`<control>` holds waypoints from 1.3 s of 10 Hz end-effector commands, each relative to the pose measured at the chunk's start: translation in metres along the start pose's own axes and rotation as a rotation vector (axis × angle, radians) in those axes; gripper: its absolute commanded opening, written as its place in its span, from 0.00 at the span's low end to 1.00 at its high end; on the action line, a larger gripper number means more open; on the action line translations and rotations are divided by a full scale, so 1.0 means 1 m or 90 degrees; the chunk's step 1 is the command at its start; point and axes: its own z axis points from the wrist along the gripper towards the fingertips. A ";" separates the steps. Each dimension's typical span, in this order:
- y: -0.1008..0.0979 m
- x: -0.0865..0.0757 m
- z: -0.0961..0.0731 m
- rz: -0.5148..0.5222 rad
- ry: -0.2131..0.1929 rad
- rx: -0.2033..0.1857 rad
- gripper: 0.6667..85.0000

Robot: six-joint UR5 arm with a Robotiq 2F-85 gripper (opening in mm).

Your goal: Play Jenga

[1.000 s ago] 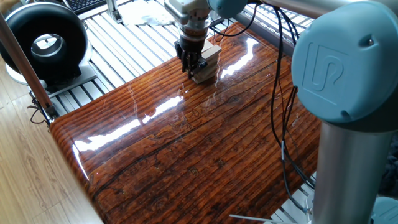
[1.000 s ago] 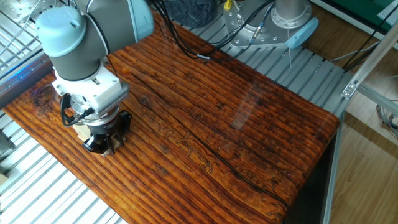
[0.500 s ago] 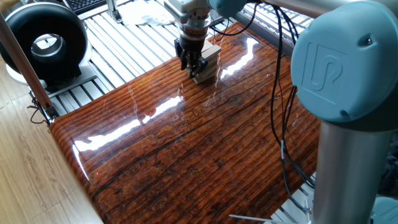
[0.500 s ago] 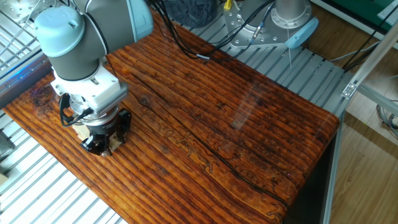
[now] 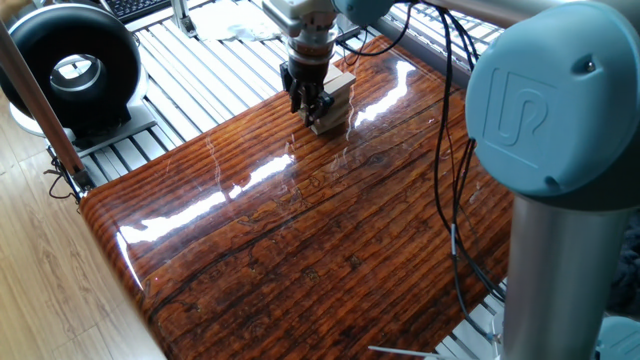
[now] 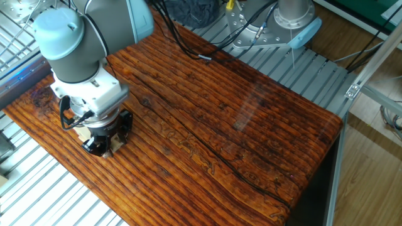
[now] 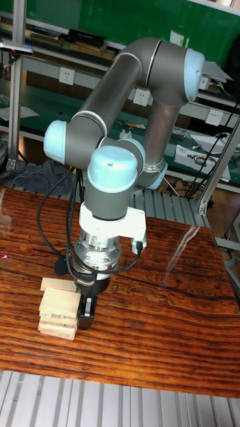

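Jenga tower [image 7: 58, 308] was seen standing near one edge of the dark striped tabletop [image 5: 330, 240], a small stack of pale blocks laid in crosswise layers. The gripper [image 7: 87, 313] was positioned directly beside the tower, its black fingers lowered alongside the upper and middle layers. In one fixed view the gripper [image 5: 309, 100] was pressed close against the near face of the tower [image 5: 334, 103]; in the other fixed view the tower [image 6: 83, 133] was almost wholly hidden behind the wrist, with only a pale corner showing.

Compared with the pictures taken a second before, the gripper was found in the same place, and the tower appeared unshifted. This was judged to be a holding of position against a chosen layer rather than a withdrawal.

Whether the fingers were clamped on a block or merely set against it could not be told, since the fingertips were masked by the tower and by the wrist in every view. No loose block was seen on the tabletop.

The uppermost block was seen slightly offset from the layers beneath in the tall fixed view. The task was judged to be at the stage of engaging a single block, with nothing yet extracted. A sideways push at this height was considered liable to skew the stack.
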 end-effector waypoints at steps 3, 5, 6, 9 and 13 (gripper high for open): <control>0.003 0.005 0.000 -0.004 0.015 -0.013 0.53; 0.005 0.001 0.000 -0.002 0.005 -0.015 0.53; 0.005 0.001 0.000 0.000 0.005 -0.015 0.51; 0.003 -0.002 -0.001 0.005 0.003 -0.016 0.47; 0.003 0.001 -0.001 0.006 0.010 -0.017 0.47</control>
